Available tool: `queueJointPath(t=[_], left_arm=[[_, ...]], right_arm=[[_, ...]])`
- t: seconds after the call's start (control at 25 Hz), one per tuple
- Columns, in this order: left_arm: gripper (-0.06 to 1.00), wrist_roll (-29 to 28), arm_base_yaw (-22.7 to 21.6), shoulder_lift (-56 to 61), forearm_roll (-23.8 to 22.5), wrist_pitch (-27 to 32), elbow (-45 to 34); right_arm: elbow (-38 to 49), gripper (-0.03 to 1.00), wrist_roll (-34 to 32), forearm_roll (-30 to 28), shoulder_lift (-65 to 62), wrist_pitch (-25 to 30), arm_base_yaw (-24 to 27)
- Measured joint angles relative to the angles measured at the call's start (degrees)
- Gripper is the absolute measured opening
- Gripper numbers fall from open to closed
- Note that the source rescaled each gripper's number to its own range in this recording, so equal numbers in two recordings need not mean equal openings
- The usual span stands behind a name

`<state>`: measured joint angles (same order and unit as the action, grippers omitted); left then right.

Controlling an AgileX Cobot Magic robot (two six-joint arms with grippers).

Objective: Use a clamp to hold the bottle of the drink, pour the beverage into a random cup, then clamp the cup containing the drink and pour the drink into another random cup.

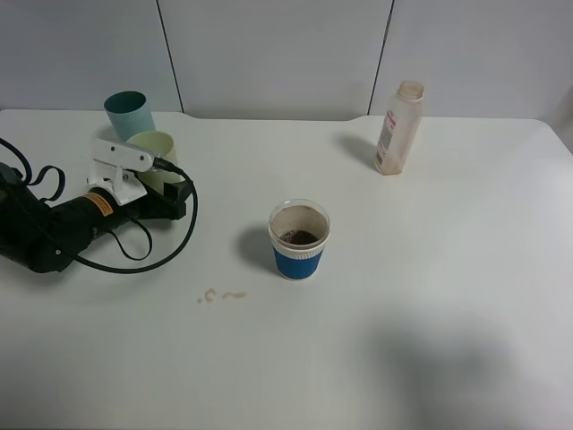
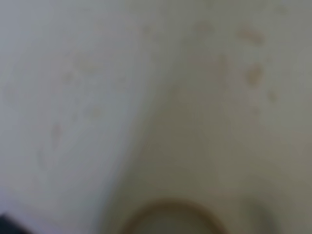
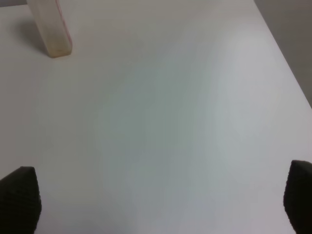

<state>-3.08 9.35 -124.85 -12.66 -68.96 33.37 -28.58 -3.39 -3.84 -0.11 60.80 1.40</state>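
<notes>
Exterior high view: our left tool sits at the pale yellow-green plastic tumbler; its grip we cannot tell. Our right tool gapes wide over the white counter.

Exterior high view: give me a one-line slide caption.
Left gripper at the yellow-green tumbler beside the teal tumbler; blue-sleeved cup holds dark drink; bottle upright behind.

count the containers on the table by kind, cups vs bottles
cups: 3 – teal tumbler, pale yellow-green tumbler, blue-sleeved paper cup
bottles: 1 – bottle
total: 4
</notes>
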Motion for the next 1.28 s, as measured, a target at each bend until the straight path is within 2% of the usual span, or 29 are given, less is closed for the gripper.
queueJointPath(t=[0.16,0.28,0.56,1.28], left_arm=[[0.65,-3.5,0.0,0.0,1.1,0.0,0.0],[0.70,-4.7,0.0,0.0,1.1,0.0,0.0],[0.71,-6.5,0.0,0.2,1.3,0.0,0.0],[0.71,-6.6,0.0,5.5,0.3,0.0,-0.1]], right_arm=[[0.0,1.00,0.0,0.0,0.0,0.0,0.0],[0.0,1.00,0.0,0.0,0.0,0.0,0.0],[0.0,1.00,0.0,0.0,0.0,0.0,0.0],[0.0,1.00,0.0,0.0,0.0,0.0,0.0]])
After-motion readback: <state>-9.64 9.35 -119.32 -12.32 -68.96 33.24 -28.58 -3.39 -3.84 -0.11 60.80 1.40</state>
